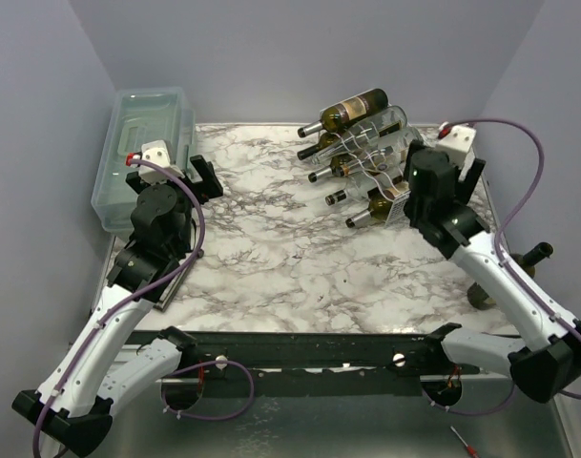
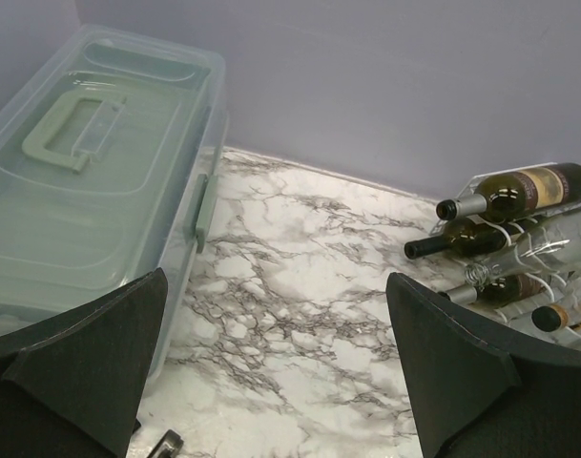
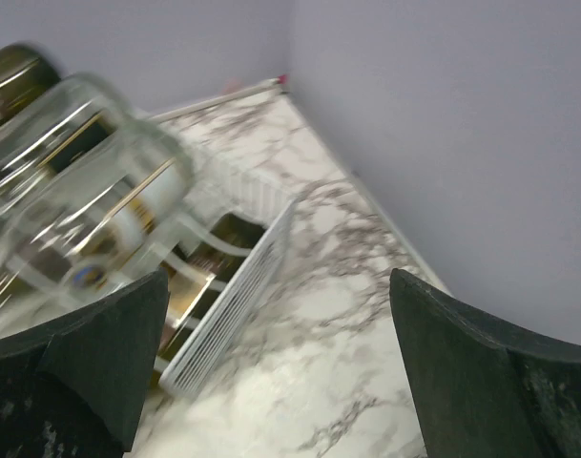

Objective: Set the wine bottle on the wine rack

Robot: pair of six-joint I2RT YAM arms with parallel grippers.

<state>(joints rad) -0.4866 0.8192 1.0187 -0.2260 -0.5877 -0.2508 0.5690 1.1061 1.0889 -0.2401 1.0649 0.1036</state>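
- Hovering beside the wine rack point(image 3: 235, 303), right gripper point(image 3: 278, 281) gapes empty; left gripper point(image 2: 276, 277) too.
- Wine bottles point(image 1: 352, 110) lie stacked on it; a careless sideways swing could topple them.

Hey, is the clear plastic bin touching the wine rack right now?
Apart. The top external view shows the plastic bin at the left edge and the wine rack right of centre, with a broad stretch of the marble table between them.
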